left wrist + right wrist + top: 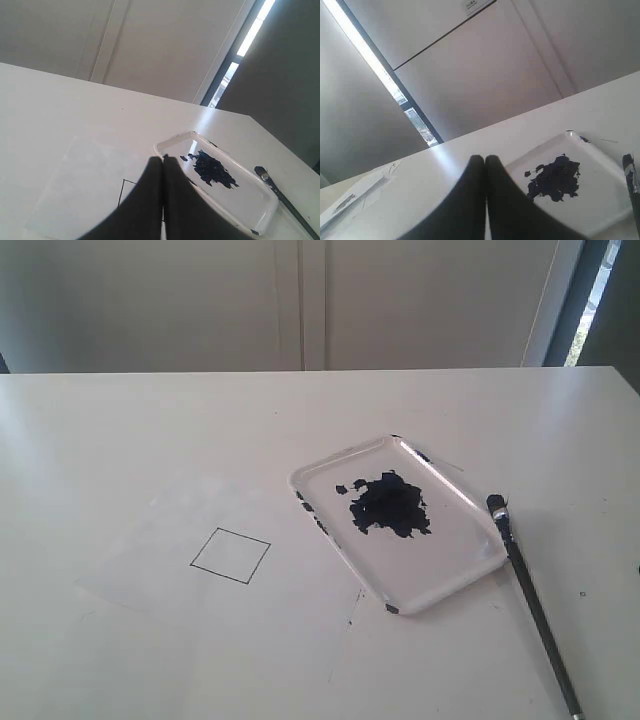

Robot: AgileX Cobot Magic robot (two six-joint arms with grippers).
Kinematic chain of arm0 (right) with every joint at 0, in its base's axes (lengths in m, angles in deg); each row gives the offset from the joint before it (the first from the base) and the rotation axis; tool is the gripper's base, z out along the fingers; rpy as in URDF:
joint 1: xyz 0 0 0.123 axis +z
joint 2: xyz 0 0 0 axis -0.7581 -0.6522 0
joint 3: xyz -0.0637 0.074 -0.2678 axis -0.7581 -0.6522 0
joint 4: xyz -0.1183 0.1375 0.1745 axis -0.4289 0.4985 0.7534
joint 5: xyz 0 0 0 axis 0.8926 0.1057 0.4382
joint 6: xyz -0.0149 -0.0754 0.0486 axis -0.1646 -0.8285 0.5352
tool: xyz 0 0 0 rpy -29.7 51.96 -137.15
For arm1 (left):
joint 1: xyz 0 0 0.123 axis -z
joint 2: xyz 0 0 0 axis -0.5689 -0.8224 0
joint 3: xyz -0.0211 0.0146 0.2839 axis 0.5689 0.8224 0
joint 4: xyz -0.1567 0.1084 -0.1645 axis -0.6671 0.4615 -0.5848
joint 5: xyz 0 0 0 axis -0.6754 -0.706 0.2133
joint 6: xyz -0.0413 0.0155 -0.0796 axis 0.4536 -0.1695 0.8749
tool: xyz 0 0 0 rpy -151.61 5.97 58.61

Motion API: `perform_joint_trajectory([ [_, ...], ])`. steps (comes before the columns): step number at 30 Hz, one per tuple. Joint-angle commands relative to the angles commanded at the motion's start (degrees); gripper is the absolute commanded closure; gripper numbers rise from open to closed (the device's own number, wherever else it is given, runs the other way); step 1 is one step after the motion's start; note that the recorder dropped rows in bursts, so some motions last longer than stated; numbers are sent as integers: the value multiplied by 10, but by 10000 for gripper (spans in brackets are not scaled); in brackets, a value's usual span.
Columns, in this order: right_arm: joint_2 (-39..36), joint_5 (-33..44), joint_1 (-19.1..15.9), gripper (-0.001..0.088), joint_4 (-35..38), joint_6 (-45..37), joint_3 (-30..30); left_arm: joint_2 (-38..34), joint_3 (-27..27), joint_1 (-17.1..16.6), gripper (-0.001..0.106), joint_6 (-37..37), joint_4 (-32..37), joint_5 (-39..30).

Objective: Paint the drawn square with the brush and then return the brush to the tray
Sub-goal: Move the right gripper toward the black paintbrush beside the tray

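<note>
**Operator:** State the tray count.

**Technician:** One tray (462, 545), just ahead of the fingertips of the left gripper (163, 157). It holds one paint blotch (390, 505).

**Operator:** Brushes?

**Technician:** One brush (530, 590), on the side of the tray away from the left fingers (145, 200).

**Operator:** Paper items?

**Technician:** One sheet (160, 550), bearing one drawn square (230, 555); the left fingers partly cover the square in the left wrist view.

**Operator:** Grippers?

**Technician:** Two: the left gripper and the right gripper (485, 157). Each has two fingers, four in total. One table (150, 430) carries all items.
</note>
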Motion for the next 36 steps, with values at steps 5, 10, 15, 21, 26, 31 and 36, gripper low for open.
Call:
perform_joint_trajectory([
  [5, 0, -13, 0, 868, 1, 0, 0, 0, 0, 0, 1053, 0, 0, 0],
  [10, 0, -68, 0, 868, 1, 0, 0, 0, 0, 0, 1053, 0, 0, 0],
  [15, 0, -71, 0, 868, 81, 0, 0, 0, 0, 0, 1053, 0, 0, 0],
  [21, 0, -49, 0, 868, 97, -12, 0, 0, 0, 0, 1053, 0, 0, 0],
  [26, -4, -100, 0, 868, 93, -112, 54, 0, 0, 0, 1053, 0, 0, 0],
  [31, -121, -85, 0, 868, 93, -159, 125, 0, 0, 0, 1053, 0, 0, 0],
  [36, -265, -90, 0, 868, 93, -207, 191, 0, 0, 0, 1053, 0, 0, 0],
])
